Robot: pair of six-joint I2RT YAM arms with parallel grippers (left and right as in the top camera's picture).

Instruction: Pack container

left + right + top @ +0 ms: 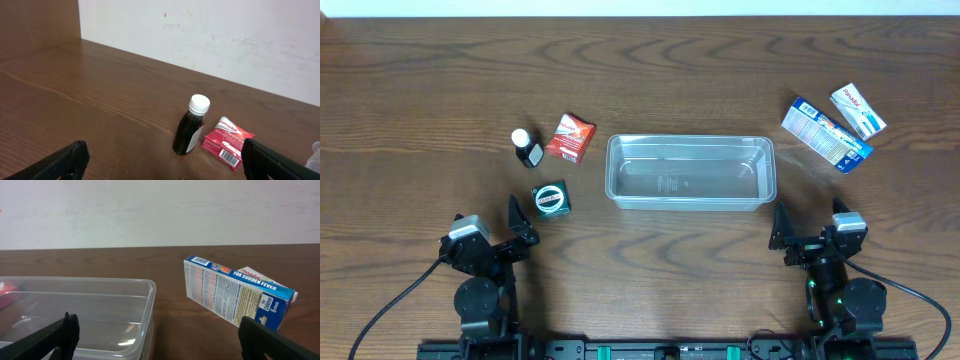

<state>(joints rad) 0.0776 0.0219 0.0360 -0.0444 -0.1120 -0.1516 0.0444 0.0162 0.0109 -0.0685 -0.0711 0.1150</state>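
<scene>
1. The container [690, 140] lies lengthwise on the wooden table [640, 60], roughly midway between the two arms. It is clear plastic and I see nothing inside it.
2. Just beside the container's left end lies a red box [570, 137].
3. A dark bottle [527, 148] with a white cap stands a little farther out from the container, close to the red box.
4. A small green and black box [551, 199] sits off the container's near left corner.
5. Just off the container's right end, towards its far side, a blue box [825, 133] lies flat, with a white box [858, 110] close against it on the outer side.
6. The left gripper [520, 226] hovers on the near side of the container, off its left corner. Its jaws are spread with nothing between them.
7. The right gripper [785, 235] hovers near the container's near right corner. Its jaws are likewise spread wide and hold nothing.
8. From the right wrist, the container's [100, 282] rounded corner fills the lower left and the blue box [237, 294] stands beyond it.
</scene>
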